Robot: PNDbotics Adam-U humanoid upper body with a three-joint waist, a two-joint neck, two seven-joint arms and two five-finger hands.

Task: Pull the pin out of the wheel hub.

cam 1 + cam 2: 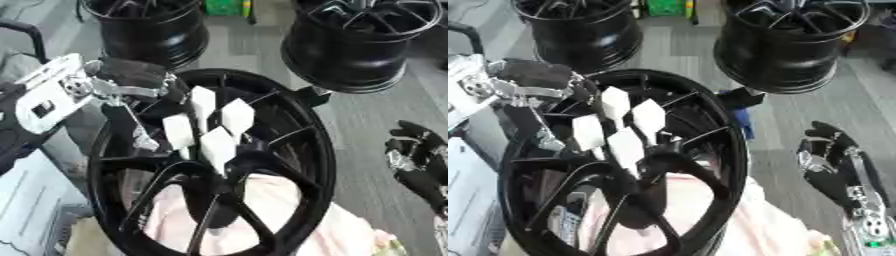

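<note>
The left hand (pixel 144 82) reaches over the wheel hub (pixel 289 125) rim at ten o'clock, fingers curled toward the white pins (pixel 217 145); whether it grips one cannot be told. The right hand (pixel 833 165) hangs relaxed and open at three o'clock.

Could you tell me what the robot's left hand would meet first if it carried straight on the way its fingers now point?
Probably the nearest white pin: the left hand already reaches between the spokes, though depth is unclear.

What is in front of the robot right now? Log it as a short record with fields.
main object: black spoked wheel, tilted upright
at hub: four white pins clustered at the centre
left robot hand: at the wheel's upper left rim; fingers unclear
right robot hand: idle at right, open, apart from the wheel
background: two more black wheels on the floor
under wheel: pink cloth
</note>
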